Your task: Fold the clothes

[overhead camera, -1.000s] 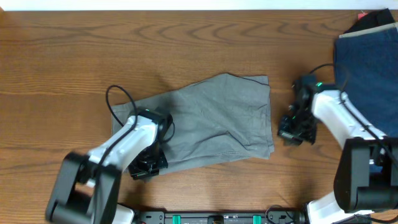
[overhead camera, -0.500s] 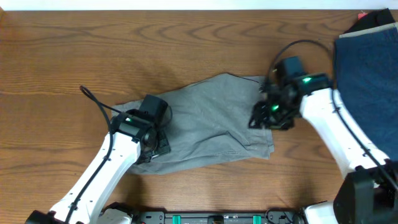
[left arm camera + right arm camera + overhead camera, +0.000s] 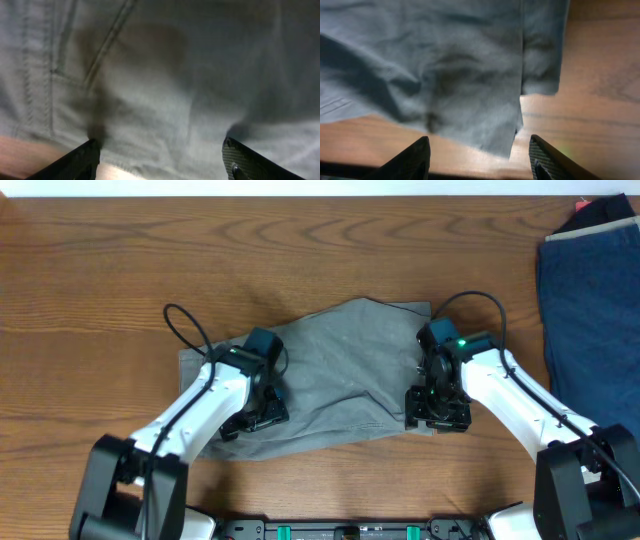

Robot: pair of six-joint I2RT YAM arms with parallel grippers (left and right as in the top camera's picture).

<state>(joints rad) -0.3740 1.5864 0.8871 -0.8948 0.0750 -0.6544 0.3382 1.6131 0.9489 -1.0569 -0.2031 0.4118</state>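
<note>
The clothes, light grey shorts [image 3: 340, 365], lie spread and rumpled in the middle of the wooden table [image 3: 120, 270]. My left gripper [image 3: 255, 415] hovers over their front left edge, open, with the grey cloth [image 3: 165, 75] filling its wrist view between the two fingers [image 3: 75, 162]. At the front right corner of the shorts my right gripper [image 3: 437, 412] stands open too. In the right wrist view the hem corner [image 3: 502, 142] lies between the spread fingers [image 3: 550, 162], over bare wood. Neither gripper holds any cloth.
A larger dark blue garment [image 3: 590, 300] lies at the table's right edge, with a darker item [image 3: 605, 215] behind it. Bare wood shows along the table's back and left. The arms' base rail [image 3: 350, 530] runs along the front edge.
Both arms have shifted a little at the left and right ends of the shorts. Both grippers, shut a second ago, now stand open.
</note>
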